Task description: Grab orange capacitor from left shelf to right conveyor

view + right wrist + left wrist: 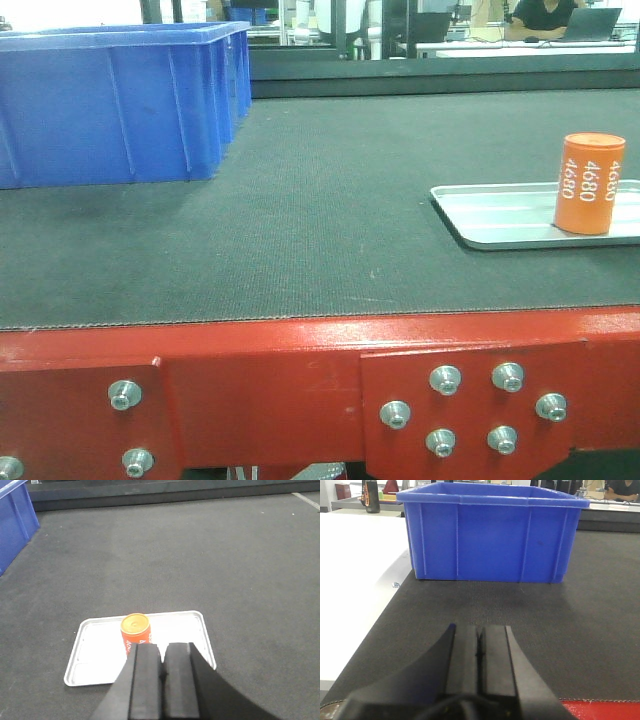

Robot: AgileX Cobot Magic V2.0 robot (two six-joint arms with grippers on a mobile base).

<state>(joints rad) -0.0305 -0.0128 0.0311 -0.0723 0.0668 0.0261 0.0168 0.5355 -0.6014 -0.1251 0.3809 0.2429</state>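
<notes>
- small orange cylinder capacitor (135,631) marked 4680, upright in shallow silver metal tray (95,652) on dark grey belt (175,560), just ahead of right gripper (162,667), jaws closed, empty
- left gripper (479,652) closed, empty, blue plastic bin (490,532) ahead

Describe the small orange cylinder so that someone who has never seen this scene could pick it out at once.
Start at the wide dark grey textured belt with the red bolted frame edge. On its right side lies a shallow silver metal tray, and the orange capacitor stands upright in it. It is the only orange thing, with white "4680" printed down its side.
</notes>
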